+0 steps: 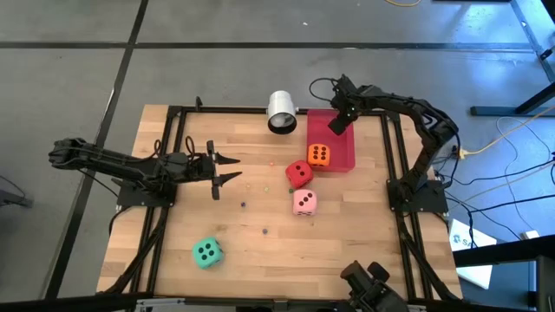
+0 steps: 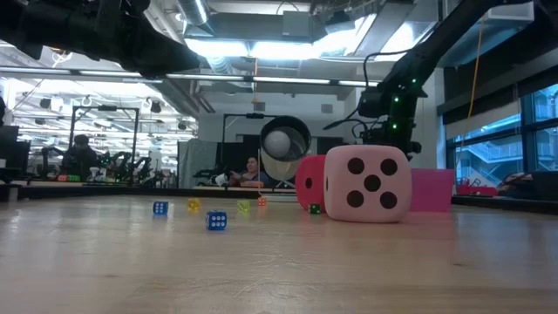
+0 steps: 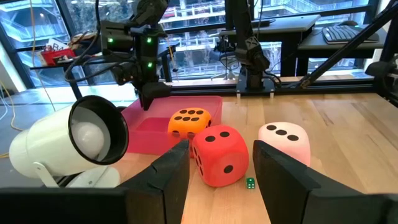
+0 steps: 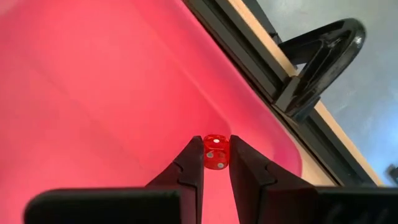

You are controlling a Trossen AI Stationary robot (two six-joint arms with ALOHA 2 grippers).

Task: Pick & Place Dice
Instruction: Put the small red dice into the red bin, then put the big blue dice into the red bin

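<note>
Your right end effector (image 4: pixel 216 163) pinches a tiny translucent red die (image 4: pixel 215 152) above the flat red plastic tray (image 1: pixel 340 156), where 1 soft orange cube (image 1: pixel 318 155) sits; red (image 1: pixel 299 174), pink (image 1: pixel 304 202) and green (image 1: pixel 206 252) cubes remain on the wooden bench (image 1: pixel 260 208). Your left end effector (image 1: pixel 227 168) waits open.

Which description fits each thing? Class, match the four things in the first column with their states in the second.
Column one:
1. green die
2. white cup
3. right claw
4. left claw

Column two:
a. lying on its side
b. open, over bare wood
c. alone, far from the red tray
d. shut on a small red die, above the red tray

Pairs: 1-c, 2-a, 3-d, 4-b
</note>
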